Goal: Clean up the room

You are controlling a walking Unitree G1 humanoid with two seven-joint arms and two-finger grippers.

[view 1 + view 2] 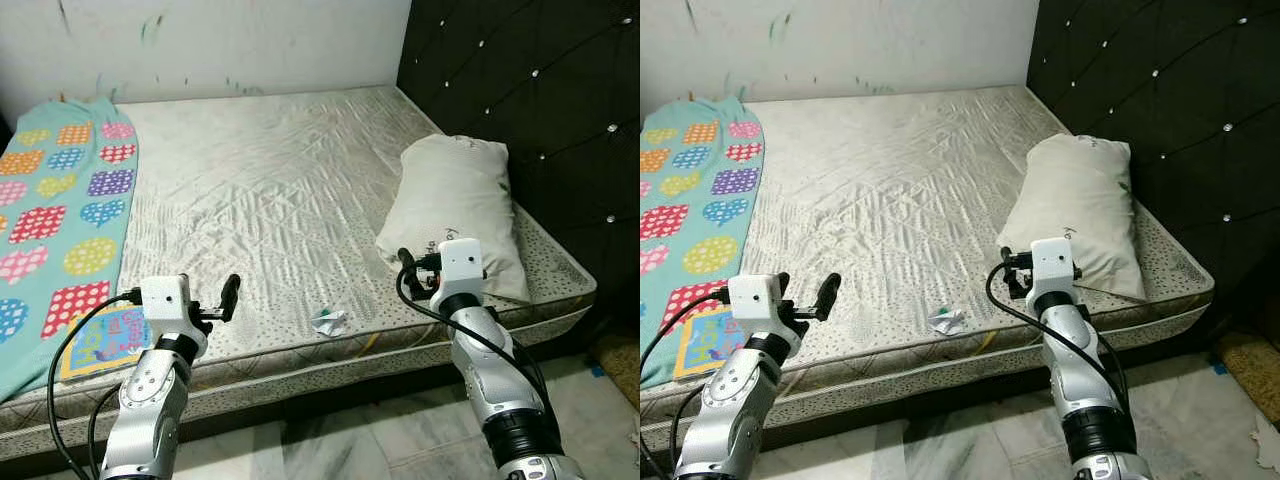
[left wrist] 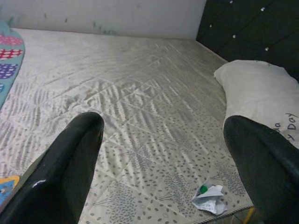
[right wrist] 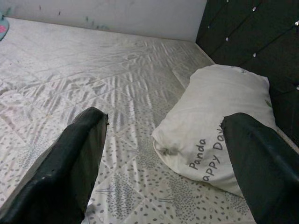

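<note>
Left eye view: crumpled paper scrap (image 1: 328,320) lies on the bed (image 1: 260,190) near its front edge, between both arms. Left end effector (image 1: 215,300) fingers spread apart, right end effector (image 1: 412,272) also apart; right looks slightly nearer.

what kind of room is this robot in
Most likely a bedroom. A bare quilted mattress takes up most of the view, with a white pillow lying near a dark tufted headboard. A colourful heart-patterned blanket lies along the mattress's left side.
</note>
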